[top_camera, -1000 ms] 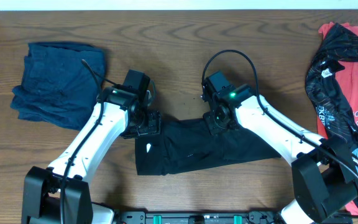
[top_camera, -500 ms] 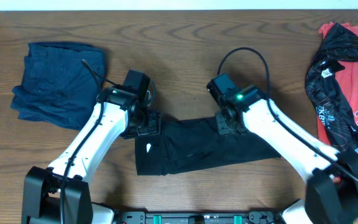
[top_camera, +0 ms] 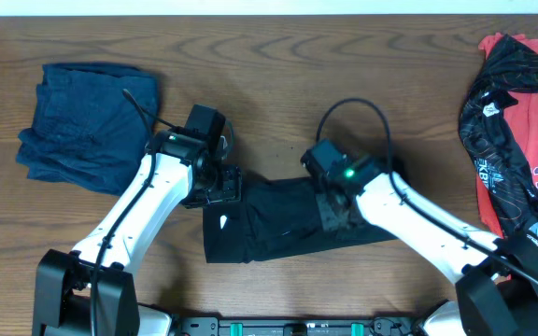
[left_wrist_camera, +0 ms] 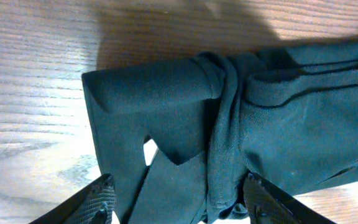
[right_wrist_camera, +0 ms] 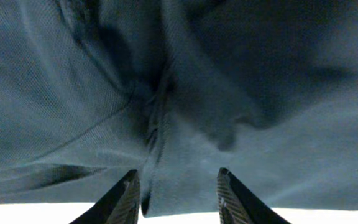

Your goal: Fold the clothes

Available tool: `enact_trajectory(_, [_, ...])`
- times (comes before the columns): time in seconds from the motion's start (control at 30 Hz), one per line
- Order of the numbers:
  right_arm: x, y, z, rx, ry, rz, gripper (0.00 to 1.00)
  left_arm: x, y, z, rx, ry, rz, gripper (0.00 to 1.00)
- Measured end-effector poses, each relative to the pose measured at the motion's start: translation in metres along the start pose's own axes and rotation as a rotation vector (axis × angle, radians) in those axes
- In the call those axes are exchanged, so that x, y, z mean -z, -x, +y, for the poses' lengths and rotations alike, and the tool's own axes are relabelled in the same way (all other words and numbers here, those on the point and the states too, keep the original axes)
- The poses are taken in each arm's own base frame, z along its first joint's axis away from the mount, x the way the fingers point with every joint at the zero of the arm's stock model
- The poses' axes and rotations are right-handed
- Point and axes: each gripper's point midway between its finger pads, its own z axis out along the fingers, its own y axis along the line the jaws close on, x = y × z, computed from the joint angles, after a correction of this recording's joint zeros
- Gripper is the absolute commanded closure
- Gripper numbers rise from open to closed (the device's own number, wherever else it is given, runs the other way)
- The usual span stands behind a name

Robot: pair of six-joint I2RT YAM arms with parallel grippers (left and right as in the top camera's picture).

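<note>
Left fingers (left_wrist_camera: 98, 200): spread wide, one on each side of the bunched fabric of the black T-shirt (top_camera: 269, 224); no pinch is seen.
Right fingers (right_wrist_camera: 122, 198): held partly apart, close against the shirt's fabric, with a seam running down between them; whether a fold is pinched cannot be told.
Black T-shirt: laid crumpled and partly folded near the middle of the tabletop (top_camera: 269, 75), towards the edge nearest the arm bases; a short sleeve (left_wrist_camera: 154, 87) is seen sticking out onto bare wood.
White logo (top_camera: 227, 221): shown small on the shirt's left part.
Left arm (top_camera: 148, 201): stretched from the near left corner to the shirt's upper left corner.
Right arm (top_camera: 418, 229): stretched from the near right corner across the shirt's right half, which is partly covered by it.
Dark blue garment (top_camera: 87, 121): bunched near the far left corner, well apart from the shirt.
Red and black-patterned tops (top_camera: 516, 140): heaped along the right edge.
</note>
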Motion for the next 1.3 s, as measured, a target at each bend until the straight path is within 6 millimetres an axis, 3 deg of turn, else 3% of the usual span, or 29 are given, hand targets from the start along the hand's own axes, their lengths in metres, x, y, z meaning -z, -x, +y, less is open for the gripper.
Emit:
enact_trajectory(0.1, [-0.013, -0.013, 0.002, -0.009, 0.001, 0.018, 0.67, 0.0, 0.0, 0.0, 0.0, 0.0, 0.0, 0.32])
enact_trajectory(0.23, [-0.022, -0.025, -0.003, -0.044, -0.016, 0.047, 0.82, 0.0, 0.0, 0.0, 0.0, 0.0, 0.0, 0.32])
enact_trajectory(0.37, [-0.022, -0.025, -0.004, -0.066, -0.018, 0.045, 0.99, 0.0, 0.0, 0.0, 0.0, 0.0, 0.0, 0.32])
enact_trajectory(0.57, [-0.022, -0.027, -0.005, -0.073, -0.022, 0.053, 0.99, 0.0, 0.0, 0.0, 0.0, 0.0, 0.0, 0.32])
enact_trajectory(0.9, [-0.019, -0.054, 0.007, 0.055, 0.025, 0.156, 0.98, 0.0, 0.002, -0.001, -0.001, -0.003, -0.007, 0.32])
enact_trajectory(1.03, [-0.02, -0.043, 0.015, 0.063, 0.06, 0.113, 0.86, 0.0, 0.002, -0.001, -0.001, -0.003, -0.007, 0.32])
enact_trajectory(1.2, [-0.021, -0.014, 0.033, 0.063, 0.132, -0.009, 0.82, 0.0, 0.002, -0.001, -0.002, -0.003, -0.007, 0.32])
enact_trajectory(1.3, [-0.02, -0.01, 0.036, 0.062, 0.141, -0.025, 0.82, 0.0, 0.001, -0.001, -0.001, -0.002, -0.005, 0.32])
